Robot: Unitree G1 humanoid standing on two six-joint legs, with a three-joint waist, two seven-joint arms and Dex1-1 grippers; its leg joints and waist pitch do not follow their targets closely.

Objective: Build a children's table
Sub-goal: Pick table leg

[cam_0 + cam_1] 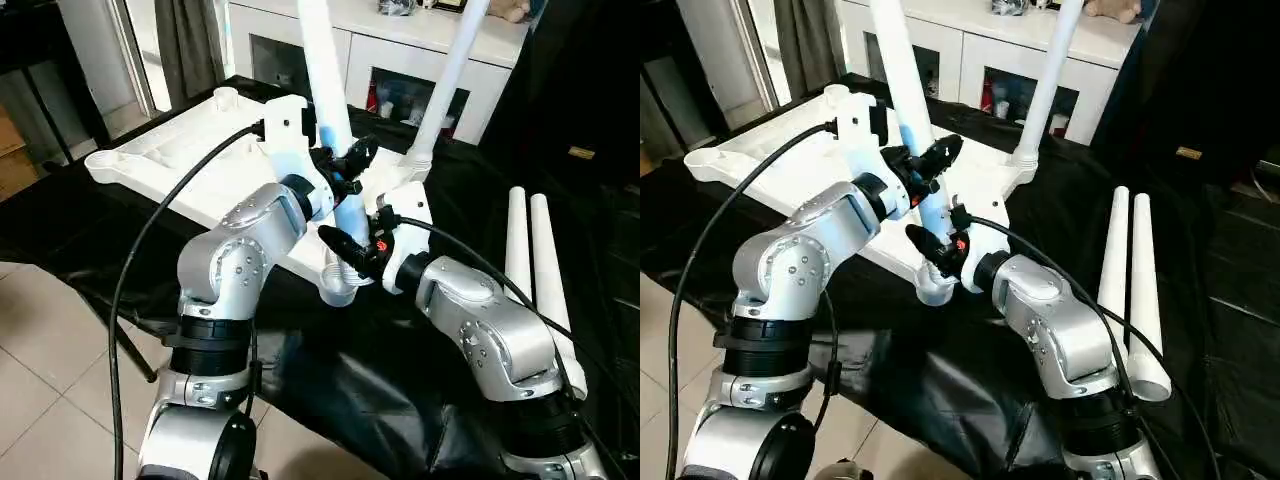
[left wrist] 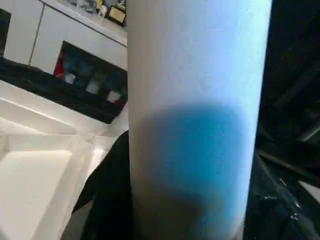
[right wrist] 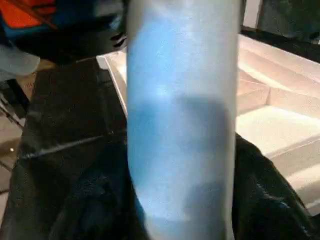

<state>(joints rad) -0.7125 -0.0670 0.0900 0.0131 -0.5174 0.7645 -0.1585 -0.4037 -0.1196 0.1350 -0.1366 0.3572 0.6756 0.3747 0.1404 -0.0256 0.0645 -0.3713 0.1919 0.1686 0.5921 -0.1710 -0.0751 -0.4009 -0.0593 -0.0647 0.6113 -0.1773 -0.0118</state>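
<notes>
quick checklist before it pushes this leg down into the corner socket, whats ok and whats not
1. Tabletop lies underside up on the black cloth: ok.
2. Far leg already stands in its socket: ok.
3. Near leg stands upright over the near corner socket: ok.
4. Left hand around the near leg, higher up: ok.
5. Right hand at the near leg, lower down: ok; firm grip: cannot tell.
6. Near leg fully seated in its socket: not yet, the threads at its foot still show.
7. Two spare legs lie on the cloth by the right arm, clear of the work: ok.
</notes>
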